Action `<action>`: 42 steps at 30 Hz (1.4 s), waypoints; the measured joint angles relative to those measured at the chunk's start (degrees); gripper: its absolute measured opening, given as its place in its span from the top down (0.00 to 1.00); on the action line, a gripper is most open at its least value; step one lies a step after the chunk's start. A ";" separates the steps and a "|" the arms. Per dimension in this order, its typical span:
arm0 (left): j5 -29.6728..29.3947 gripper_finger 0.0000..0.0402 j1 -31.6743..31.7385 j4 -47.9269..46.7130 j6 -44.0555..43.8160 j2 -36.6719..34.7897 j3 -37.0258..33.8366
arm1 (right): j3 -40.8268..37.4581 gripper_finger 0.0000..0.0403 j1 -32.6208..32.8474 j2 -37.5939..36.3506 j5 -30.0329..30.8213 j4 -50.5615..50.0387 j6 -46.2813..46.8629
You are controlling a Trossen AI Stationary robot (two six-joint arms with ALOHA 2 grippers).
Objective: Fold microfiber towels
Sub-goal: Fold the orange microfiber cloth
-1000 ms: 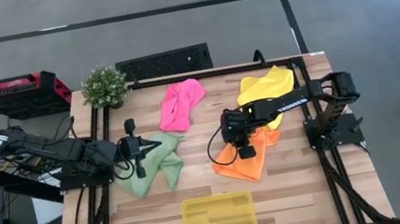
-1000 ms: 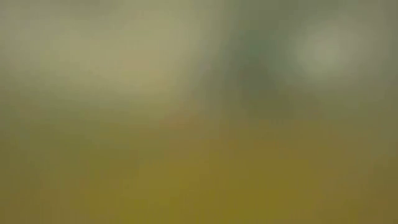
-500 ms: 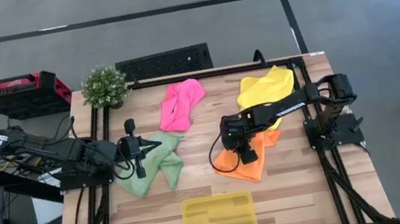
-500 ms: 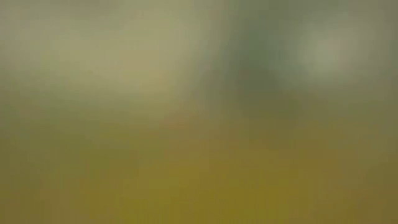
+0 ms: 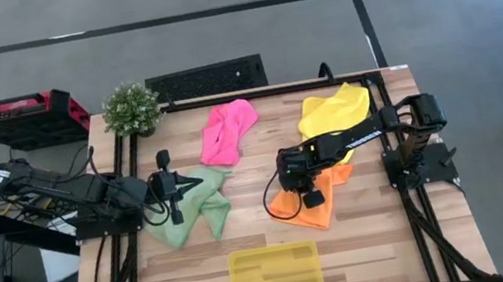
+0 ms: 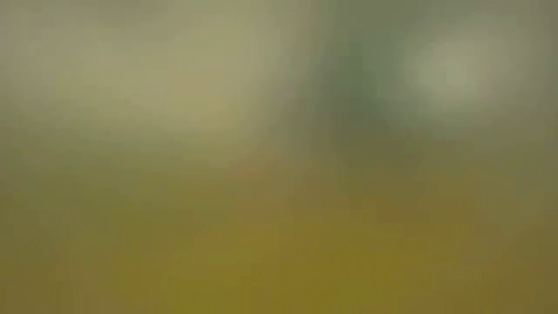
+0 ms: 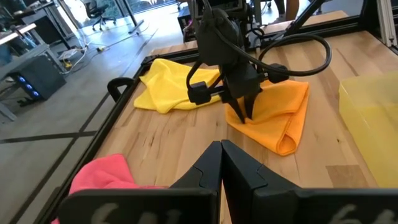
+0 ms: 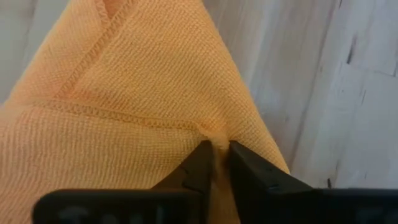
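Even, bright daylight; the low view is entirely blurred.

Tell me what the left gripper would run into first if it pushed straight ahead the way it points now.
Judging by its wrist view, the shut left gripper points across bare wood toward the orange towel, where the right gripper pinches a fold. It would likely meet that towel first, though depth is uncertain.

A: What's where on the table [image 5: 379, 242]?
B: Tray [image 5: 276, 281] at the front edge, middle. Plant [image 5: 131, 107] at the back left corner. Four towels between: one left [image 5: 187, 210], one back-middle [image 5: 227, 131], two right [image 5: 333, 113] [image 5: 317, 201], touching, right gripper [image 5: 309, 196] on the nearer one.
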 joint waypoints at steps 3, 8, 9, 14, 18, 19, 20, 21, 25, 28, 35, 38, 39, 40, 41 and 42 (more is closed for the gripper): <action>0.00 1.00 0.00 0.00 0.00 0.00 0.00 | 0.00 0.89 0.00 -0.18 -0.04 -0.05 0.00; 0.00 1.00 0.00 0.00 0.00 0.02 0.00 | 0.38 0.97 0.00 -1.74 0.07 -1.48 0.02; 0.00 1.00 -0.02 0.00 -0.02 0.00 0.00 | 0.69 0.98 0.00 -2.34 0.04 -2.01 0.00; 0.00 1.00 0.00 -0.71 -2.40 0.04 0.00 | 3.17 0.97 0.00 -4.40 0.08 -4.87 0.02; 0.01 1.00 -0.04 -1.31 -4.60 0.13 -0.02 | 4.15 0.96 0.00 -7.13 0.09 -6.87 0.00; 0.02 1.00 -0.04 -1.61 -4.94 0.13 -0.04 | 4.15 0.97 0.00 -7.64 0.17 -6.92 0.00; 0.02 1.00 -0.04 -1.54 -5.16 0.13 -0.04 | 4.15 0.98 0.00 -8.26 0.80 -6.82 0.00; 0.02 1.00 -0.04 -1.55 -5.16 0.13 -0.04 | 4.14 0.98 0.00 -9.01 2.10 -6.65 0.00; 0.01 1.00 -0.04 -1.43 -4.74 0.15 -0.04 | 4.22 0.98 -0.18 -11.11 9.61 -5.21 0.67; 0.00 1.00 -0.04 -1.40 -4.74 0.15 -0.04 | 4.15 0.97 -0.54 -12.21 13.91 -3.79 0.85; -0.90 1.00 0.38 -0.22 -4.97 0.78 -0.07 | 7.43 0.99 -1.07 -12.67 14.08 -2.87 -0.02; -1.86 1.00 0.81 0.29 -6.25 1.49 -0.07 | 8.33 0.98 -1.41 -12.61 14.05 -3.38 -0.06; -1.94 1.00 0.81 0.37 -6.82 1.97 -0.07 | 8.59 0.97 -1.50 -12.61 14.05 -3.34 -0.17; -1.94 1.00 0.93 0.68 -7.05 2.50 -0.07 | 8.80 0.97 -1.62 -12.61 14.05 -3.15 -0.57; -1.92 1.00 0.93 0.26 -7.04 3.01 -0.07 | 8.95 0.97 -1.67 -12.61 14.07 -2.98 -1.03; -1.92 1.00 0.94 0.00 -6.90 3.45 -0.07 | 8.96 0.98 -1.69 -12.61 14.07 -2.78 -1.30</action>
